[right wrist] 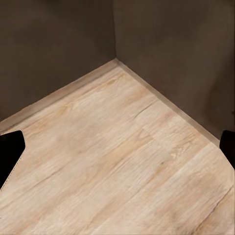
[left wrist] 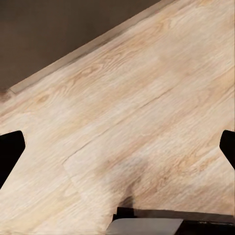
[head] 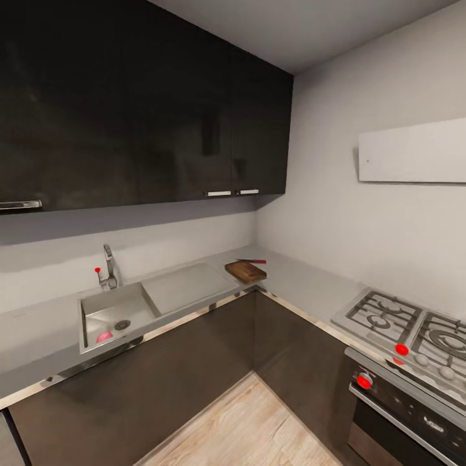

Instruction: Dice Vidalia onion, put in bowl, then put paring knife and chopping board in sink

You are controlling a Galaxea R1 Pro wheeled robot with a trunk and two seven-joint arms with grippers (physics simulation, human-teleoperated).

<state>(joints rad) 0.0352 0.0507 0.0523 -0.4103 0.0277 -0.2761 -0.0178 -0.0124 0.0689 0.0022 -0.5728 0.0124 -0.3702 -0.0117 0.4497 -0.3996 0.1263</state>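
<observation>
The onion (head: 104, 336) you want lies in the near corner of the sink (head: 116, 309), a small pinkish round thing just beside the drain (head: 122, 324) and touching the basin floor. Expect it to be firm, light and smooth-skinned, so it will likely roll or slip on the steel; take it across its widest part, coming from above, and close gently but fully.

The faucet (head: 110, 266) with its red knob stands behind the basin, and a flat drainboard (head: 184, 288) runs from the basin toward the corner. At the corner of the countertop (head: 304, 278), well apart from the sink, the chopping board (head: 245, 272) rests flat, with the paring knife (head: 251, 261) just behind it, its reddish handle toward the wall. The knife is thin and lies low, so it will be awkward to pinch.

Further along sits a stove (head: 408, 330) with red knobs.

Both wrist views look down at the wooden floor (left wrist: 127, 117). Your left gripper (left wrist: 117, 152) is spread wide and carries nothing; your right gripper (right wrist: 117, 152) likewise stands wide apart and bare.
</observation>
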